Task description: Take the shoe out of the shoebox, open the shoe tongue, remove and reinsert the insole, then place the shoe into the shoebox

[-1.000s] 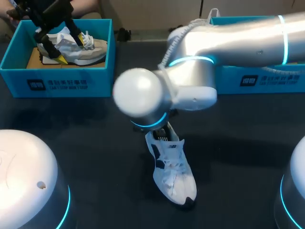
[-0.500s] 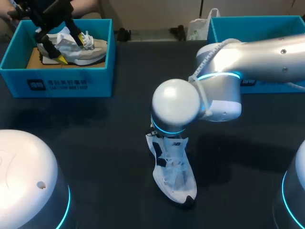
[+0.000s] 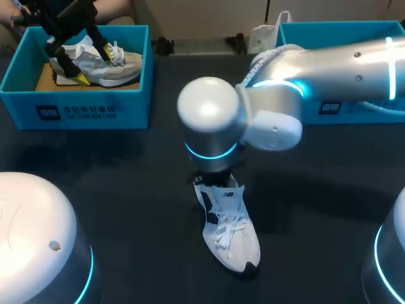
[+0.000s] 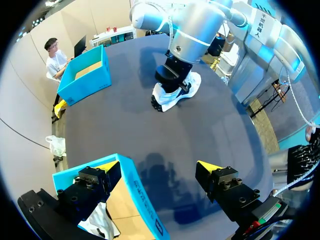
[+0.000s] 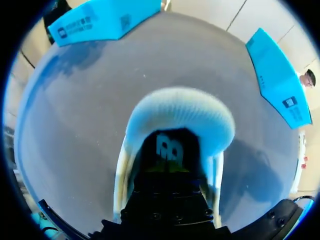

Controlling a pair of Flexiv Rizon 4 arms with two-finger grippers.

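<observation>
Swinging above the heel while the shoe holds its place

Nearest the robot, the toe of the white shoe (image 3: 229,231) lies on the same patch of the bench (image 3: 126,190) as a second ago, so the shoe has not been carried anywhere. What has moved is the right arm (image 3: 342,60) over its heel. In the last second its rounded wrist swung out to the right and then came back towards the middle, staying above the shoe's opening throughout. In the right wrist view the right gripper (image 5: 167,170) reaches down into the dark mouth of the shoe. Whether it has hold of anything there I cannot tell.

I take this as work inside the shoe, the tongue or insole step. The shoe is already out of its box and not yet due to go back.

The shoe stands sole down with its laces up. Its long axis runs from near to far across the bench at a slight slant. The toe points back towards the robot and a little to the right, and the heel points away under the wrist.

Farther off, the right shoebox (image 3: 329,26) sits behind the arm. At the far left, the left gripper (image 3: 99,66) has not shifted. It hangs wide open over a grey shoe (image 3: 123,73) in the left shoebox (image 3: 82,111), gripping nothing.
</observation>
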